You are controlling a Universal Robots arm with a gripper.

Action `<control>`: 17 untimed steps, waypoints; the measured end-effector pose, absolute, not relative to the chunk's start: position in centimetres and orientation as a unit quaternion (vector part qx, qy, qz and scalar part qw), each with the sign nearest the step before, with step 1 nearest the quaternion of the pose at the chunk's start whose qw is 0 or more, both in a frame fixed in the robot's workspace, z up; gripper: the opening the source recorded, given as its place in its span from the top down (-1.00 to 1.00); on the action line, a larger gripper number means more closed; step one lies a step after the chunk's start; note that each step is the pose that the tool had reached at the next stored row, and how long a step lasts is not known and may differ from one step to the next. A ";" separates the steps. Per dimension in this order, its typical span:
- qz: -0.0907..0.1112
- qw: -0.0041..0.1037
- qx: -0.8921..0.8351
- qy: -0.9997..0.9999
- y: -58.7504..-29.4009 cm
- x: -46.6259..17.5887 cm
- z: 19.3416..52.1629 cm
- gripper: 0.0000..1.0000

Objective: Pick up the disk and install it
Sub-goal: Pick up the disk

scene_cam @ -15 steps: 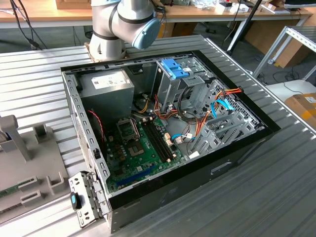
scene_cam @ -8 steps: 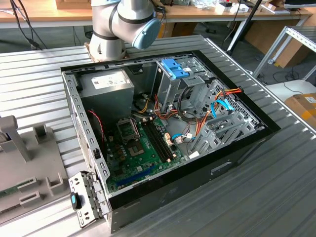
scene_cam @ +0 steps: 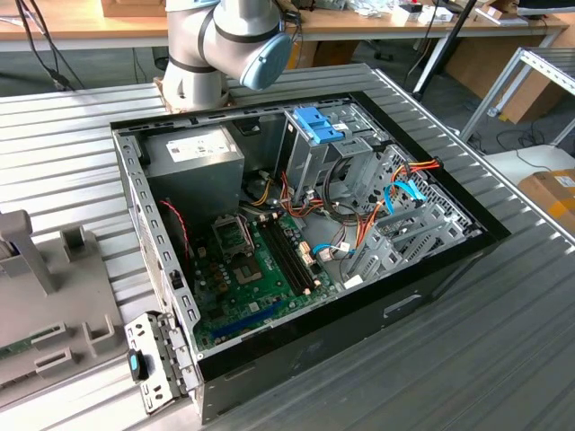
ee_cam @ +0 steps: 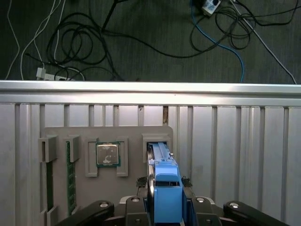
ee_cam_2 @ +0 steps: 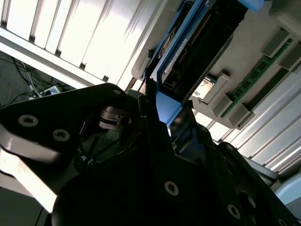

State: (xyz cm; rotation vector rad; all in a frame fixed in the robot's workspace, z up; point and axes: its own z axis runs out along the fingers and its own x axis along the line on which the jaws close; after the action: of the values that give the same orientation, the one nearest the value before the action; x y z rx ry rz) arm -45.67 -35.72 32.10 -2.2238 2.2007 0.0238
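The disk (ee_cam: 167,193) is seen standing on edge in a slot of the grey holder (ee_cam: 131,134) on the ribbed metal desk (ee_cam: 244,150). A bright blue plastic frame is carried along its upper edge. In the second wrist view its dark flat side (ee_cam_2: 197,42) is shown. Its near end is clasped from both sides by the black pincer (ee_cam: 164,181).

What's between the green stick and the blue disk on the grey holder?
A square silver chip, in its own pocket of the grey holder, between the green stick and the disk, seen in the first wrist view.
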 end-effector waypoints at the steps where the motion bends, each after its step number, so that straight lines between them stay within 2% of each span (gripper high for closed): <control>1: 0.008 0.006 -0.711 0.703 -35.7 -45.7 32.1 0.26; 7: 0.008 0.006 -0.711 0.703 -35.7 -45.7 32.4 0.26; 17: 0.008 0.006 -0.711 0.703 -35.7 -45.7 39.8 0.26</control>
State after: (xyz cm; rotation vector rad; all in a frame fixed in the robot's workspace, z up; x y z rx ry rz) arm -45.67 -35.72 39.85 -2.2239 2.2008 0.0238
